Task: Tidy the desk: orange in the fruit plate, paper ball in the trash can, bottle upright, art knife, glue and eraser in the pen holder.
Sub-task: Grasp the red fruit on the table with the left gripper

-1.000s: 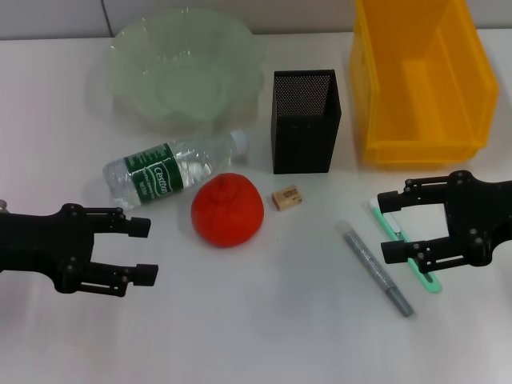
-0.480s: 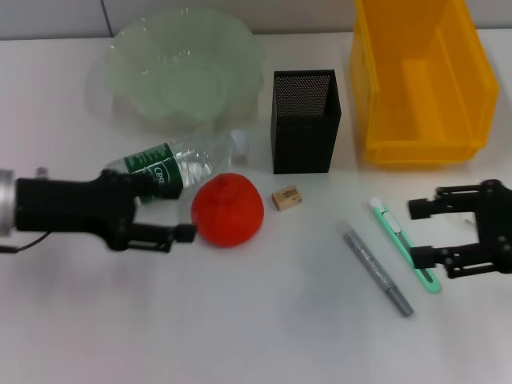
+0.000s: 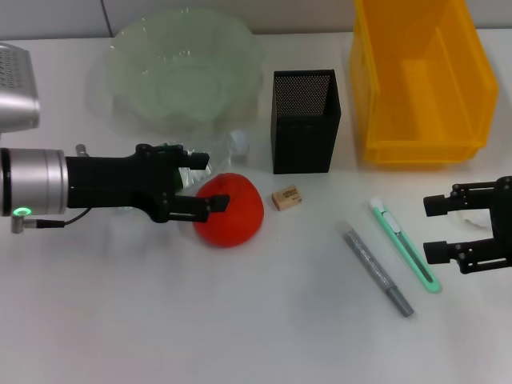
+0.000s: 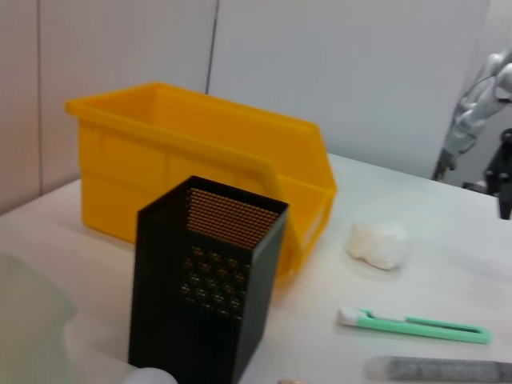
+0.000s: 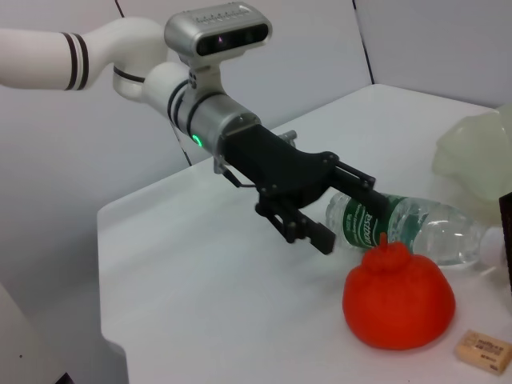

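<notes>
The orange [image 3: 236, 214] lies mid-table, also in the right wrist view [image 5: 398, 300]. The clear bottle [image 3: 228, 144] lies on its side behind it, mostly hidden by my left gripper [image 3: 210, 182]. That gripper is open, its fingers above the bottle and the orange. My right gripper [image 3: 436, 228] is open and empty, right of the green art knife [image 3: 406, 244]. The grey glue stick [image 3: 378, 268] lies left of the knife. The eraser [image 3: 286, 197] sits before the black pen holder [image 3: 304, 120]. The paper ball [image 4: 378, 242] is largely hidden behind the right gripper.
The pale green fruit plate [image 3: 184, 68] stands at the back left. The yellow bin [image 3: 420, 80] stands at the back right, beside the pen holder. The table's front half holds only the knife and the glue stick.
My left arm has swung forward and right, from the front left to the bottle and orange. My right gripper has drawn back to the right, off the art knife.
</notes>
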You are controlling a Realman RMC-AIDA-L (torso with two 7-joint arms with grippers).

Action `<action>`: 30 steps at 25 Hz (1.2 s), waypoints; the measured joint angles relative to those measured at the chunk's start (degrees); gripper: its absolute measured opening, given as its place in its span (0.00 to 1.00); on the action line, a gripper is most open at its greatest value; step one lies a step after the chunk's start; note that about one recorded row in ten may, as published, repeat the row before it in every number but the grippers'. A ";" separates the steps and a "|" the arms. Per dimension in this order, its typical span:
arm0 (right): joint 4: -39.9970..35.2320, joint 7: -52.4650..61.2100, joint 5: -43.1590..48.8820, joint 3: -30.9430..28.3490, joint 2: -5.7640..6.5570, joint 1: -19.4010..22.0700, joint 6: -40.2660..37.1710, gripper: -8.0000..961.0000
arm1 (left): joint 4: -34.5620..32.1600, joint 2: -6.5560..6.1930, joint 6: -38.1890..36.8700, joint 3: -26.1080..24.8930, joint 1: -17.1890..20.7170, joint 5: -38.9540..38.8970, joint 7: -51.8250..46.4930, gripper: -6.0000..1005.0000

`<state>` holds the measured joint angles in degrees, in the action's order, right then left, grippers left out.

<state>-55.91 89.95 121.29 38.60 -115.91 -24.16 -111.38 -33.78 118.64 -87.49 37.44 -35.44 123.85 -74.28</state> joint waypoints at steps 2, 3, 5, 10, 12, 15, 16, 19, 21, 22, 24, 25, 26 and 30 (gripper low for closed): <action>-0.23 0.28 0.00 0.06 -0.23 -0.08 -0.02 0.81 | 2.96 0.07 3.03 0.11 -0.92 -0.58 2.29 0.81; -0.23 0.28 0.00 0.06 -0.23 -0.08 -0.02 0.80 | 2.96 0.07 3.03 0.11 -0.92 -0.58 2.29 0.81; -0.27 0.46 0.00 0.07 -0.30 -0.10 -0.02 0.80 | 4.55 0.09 4.90 0.11 -1.52 -0.62 3.41 0.81; -0.09 0.65 0.00 0.07 -0.44 -0.09 0.37 0.81 | 7.75 0.21 8.31 2.18 -3.04 -0.68 5.58 0.81; -0.03 0.66 0.00 0.07 -0.55 -0.10 0.42 0.81 | 7.92 0.37 9.93 4.32 -3.35 -0.69 5.37 0.81; -0.05 0.67 0.00 0.07 -0.72 -0.14 0.50 0.81 | 7.97 0.45 11.16 5.12 -3.47 -0.73 5.35 0.81; -0.09 0.67 0.00 0.07 -0.80 -0.15 0.54 0.81 | 8.02 0.47 11.57 5.24 -3.49 -0.79 5.32 0.81; 0.01 0.67 0.00 0.06 -0.90 -0.16 0.79 0.80 | 8.11 0.44 11.65 5.27 -3.53 -1.01 5.28 0.80; 0.14 0.67 0.00 0.02 -0.90 -0.18 1.15 0.80 | 8.12 0.30 11.48 5.27 -3.54 -1.38 5.27 0.80; 0.19 0.67 0.00 0.00 -0.90 -0.18 1.34 0.80 | 8.00 0.23 11.41 5.30 -3.48 -1.48 5.42 0.79; 0.26 0.67 0.00 -0.01 -0.90 -0.18 1.43 0.80 | 8.00 0.17 11.38 5.49 -3.43 -1.50 5.56 0.79; 0.28 0.67 0.00 0.01 -0.91 -0.18 1.46 0.80 | 8.06 0.15 11.35 5.72 -3.40 -1.50 5.62 0.76; 0.30 0.67 0.00 0.05 -0.92 -0.18 1.46 0.80 | 8.06 0.15 11.35 5.72 -3.40 -1.50 5.62 0.73; 0.31 0.67 -0.01 0.07 -1.05 -0.32 1.49 0.80 | 8.11 0.11 11.34 6.76 -3.45 -1.35 5.40 0.62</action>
<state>-55.60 90.61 121.29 38.67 -116.95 -24.49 -109.89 -25.67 118.75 -76.15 44.20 -38.88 122.50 -68.88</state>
